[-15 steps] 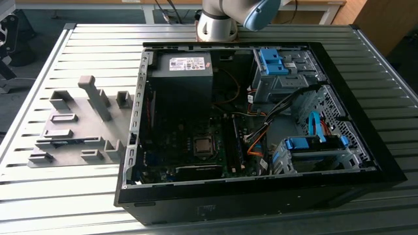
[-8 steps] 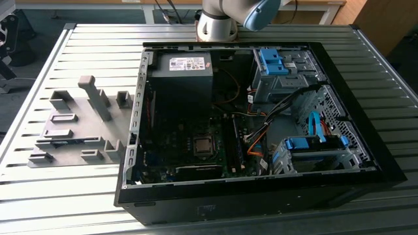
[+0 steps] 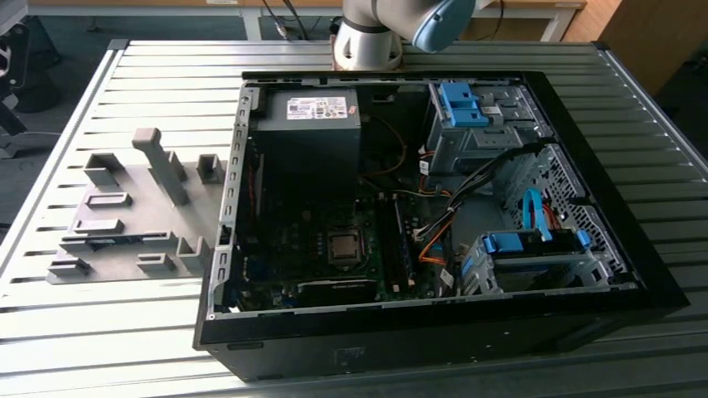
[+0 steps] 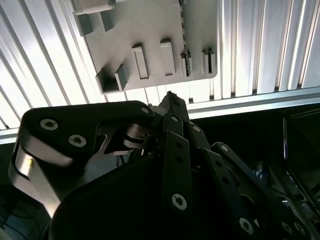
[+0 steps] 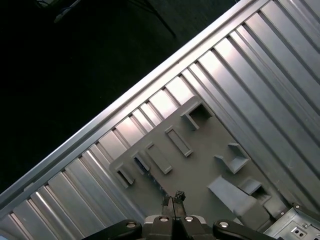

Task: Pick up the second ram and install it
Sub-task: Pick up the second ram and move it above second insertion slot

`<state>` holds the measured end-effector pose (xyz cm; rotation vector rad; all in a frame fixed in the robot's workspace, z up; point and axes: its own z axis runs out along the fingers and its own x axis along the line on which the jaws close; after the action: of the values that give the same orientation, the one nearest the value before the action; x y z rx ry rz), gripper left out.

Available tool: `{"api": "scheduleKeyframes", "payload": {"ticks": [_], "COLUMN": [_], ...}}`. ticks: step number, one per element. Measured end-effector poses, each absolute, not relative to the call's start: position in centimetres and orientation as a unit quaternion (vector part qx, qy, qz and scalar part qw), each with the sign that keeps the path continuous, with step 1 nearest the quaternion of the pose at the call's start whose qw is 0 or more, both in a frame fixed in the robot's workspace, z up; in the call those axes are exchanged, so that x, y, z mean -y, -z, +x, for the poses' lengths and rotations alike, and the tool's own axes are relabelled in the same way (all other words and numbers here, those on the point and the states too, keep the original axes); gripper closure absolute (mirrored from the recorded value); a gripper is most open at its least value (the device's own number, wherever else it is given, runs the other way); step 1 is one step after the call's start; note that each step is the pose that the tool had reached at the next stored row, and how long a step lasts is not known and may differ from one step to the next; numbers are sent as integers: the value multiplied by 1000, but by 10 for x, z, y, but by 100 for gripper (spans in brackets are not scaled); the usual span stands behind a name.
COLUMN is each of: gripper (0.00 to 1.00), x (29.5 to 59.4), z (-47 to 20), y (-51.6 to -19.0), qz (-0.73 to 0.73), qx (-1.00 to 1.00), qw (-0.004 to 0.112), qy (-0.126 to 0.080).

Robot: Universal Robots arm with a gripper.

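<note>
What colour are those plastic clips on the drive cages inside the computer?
The clips are bright blue, clearest in the exterior view.

1. The grey robot arm (image 3: 370, 37), with a blue joint cap, stands at twelve o'clock in the exterior view.
2. In the first wrist view, the black claw (image 5: 173, 202) has its fingertips pressed together.
3. In the second wrist view, its linked black fingers (image 4: 176, 145) converge to a single tip.
</note>
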<state>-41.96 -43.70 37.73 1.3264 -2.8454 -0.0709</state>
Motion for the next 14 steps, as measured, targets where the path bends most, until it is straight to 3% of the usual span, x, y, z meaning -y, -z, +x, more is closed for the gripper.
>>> {"api": "scheduleKeyframes", "payload": {"ticks": [14], "gripper": [89], "x": [437], "z": [-420], "y": [-377], "qz": [518], "qx": [855], "qw": [3], "qy": [22]}}
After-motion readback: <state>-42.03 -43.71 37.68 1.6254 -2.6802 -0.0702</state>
